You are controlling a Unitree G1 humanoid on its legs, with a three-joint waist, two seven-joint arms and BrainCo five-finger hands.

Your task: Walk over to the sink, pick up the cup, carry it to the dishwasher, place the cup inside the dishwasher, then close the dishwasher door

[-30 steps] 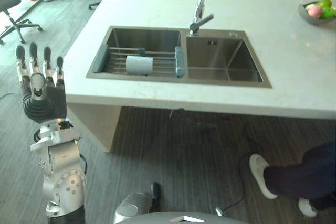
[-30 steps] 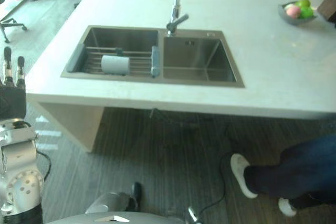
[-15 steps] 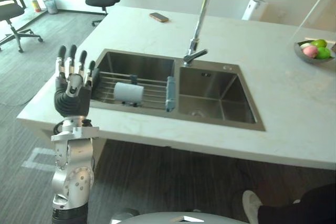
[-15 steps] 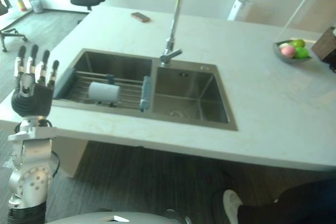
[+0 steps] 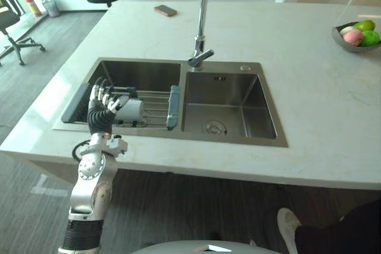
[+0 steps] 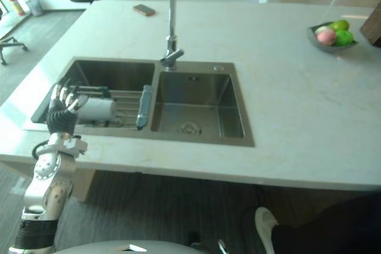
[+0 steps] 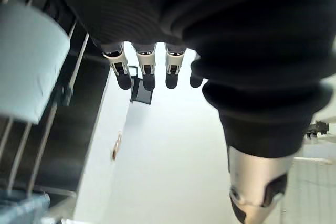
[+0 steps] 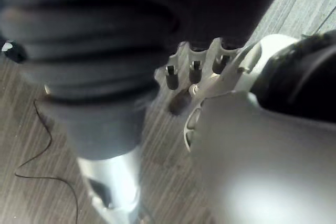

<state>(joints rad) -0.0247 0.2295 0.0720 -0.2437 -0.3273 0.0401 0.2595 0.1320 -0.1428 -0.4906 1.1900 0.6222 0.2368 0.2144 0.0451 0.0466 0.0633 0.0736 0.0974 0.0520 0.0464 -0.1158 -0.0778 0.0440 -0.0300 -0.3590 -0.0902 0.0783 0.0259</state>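
Left of centre, the left hand (image 5: 101,111), fingers straight and empty, sits just left of the cup (image 5: 131,110), which lies on its side on the rack (image 5: 156,96) in the left basin of the sink (image 5: 232,142), long axis running across the frame; the right hand (image 8: 194,72), fingers loose, hangs over the floor (image 8: 42,129).

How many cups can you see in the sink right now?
1. The cup lies on its side on the rack in the left basin, beside the left hand. The right basin shows none; near walls could hide more.
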